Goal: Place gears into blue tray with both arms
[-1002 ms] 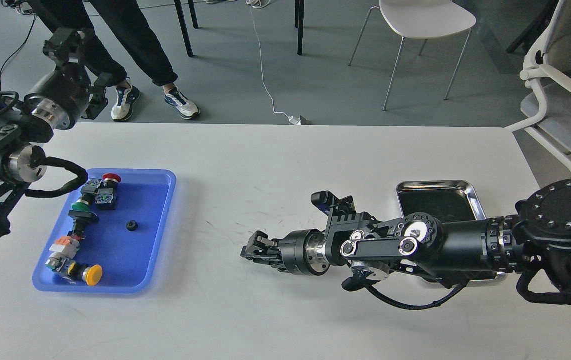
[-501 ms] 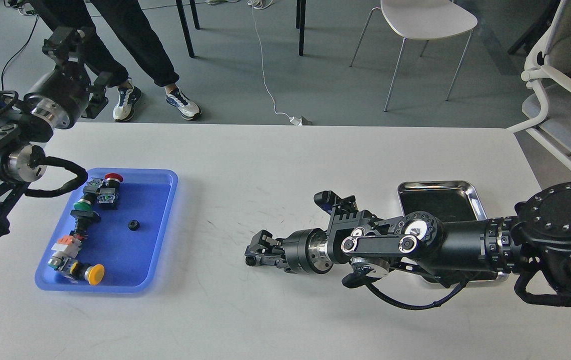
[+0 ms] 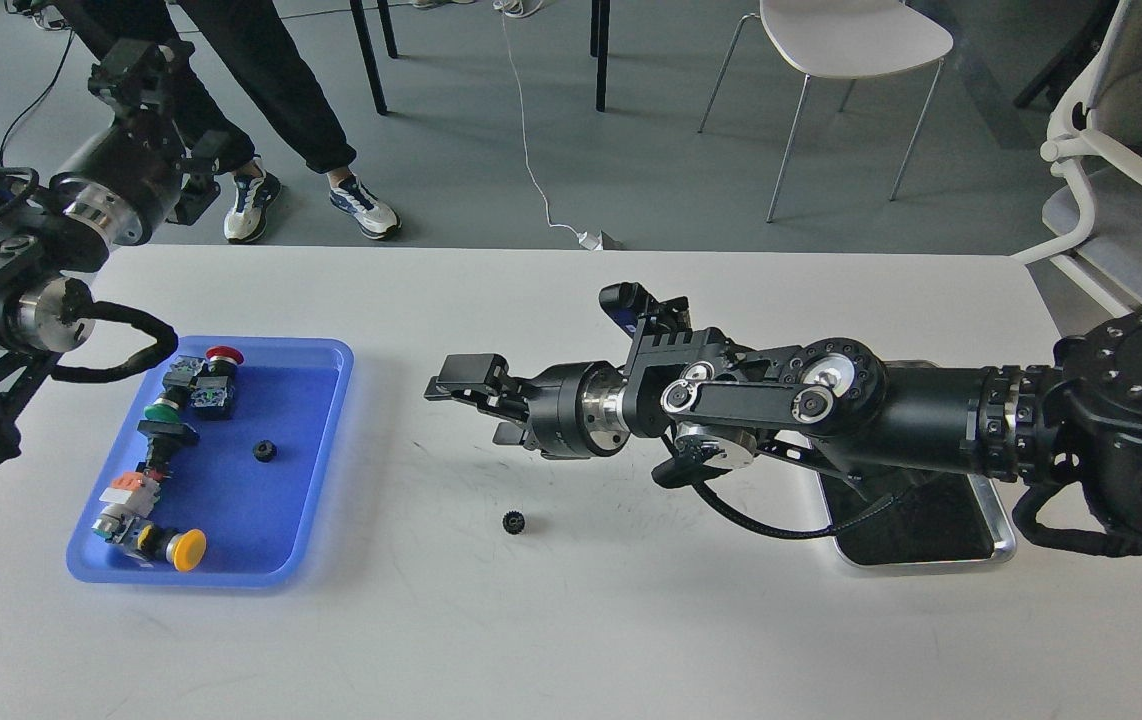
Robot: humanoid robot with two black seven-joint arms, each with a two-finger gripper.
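Now the right end effector [image 3: 466,390] hangs raised above the white bench [image 3: 631,620], to the right of the blue tray [image 3: 326,470], its fingers spread apart and holding nothing. A second ago it sat lower, pressed close to the bench surface with its fingers drawn together. Since then the arm has lifted and swung back, and a small black gear [image 3: 510,522] has come into sight lying alone on the bare bench, to the right of the blue tray and well apart from its rim, nearer the robot than the end effector.

Another gear [image 3: 264,451] rests inside the blue tray near its middle, beside a row of push-button switches [image 3: 167,450] with red, green and yellow caps along the tray's left side.

The left end effector [image 3: 136,75] is held high beyond the far left corner of the tray; its fingers are too dark to tell apart.

It looks as though the gear was released short of the tray, so it probably needs picking up again and carrying leftward over the rim.
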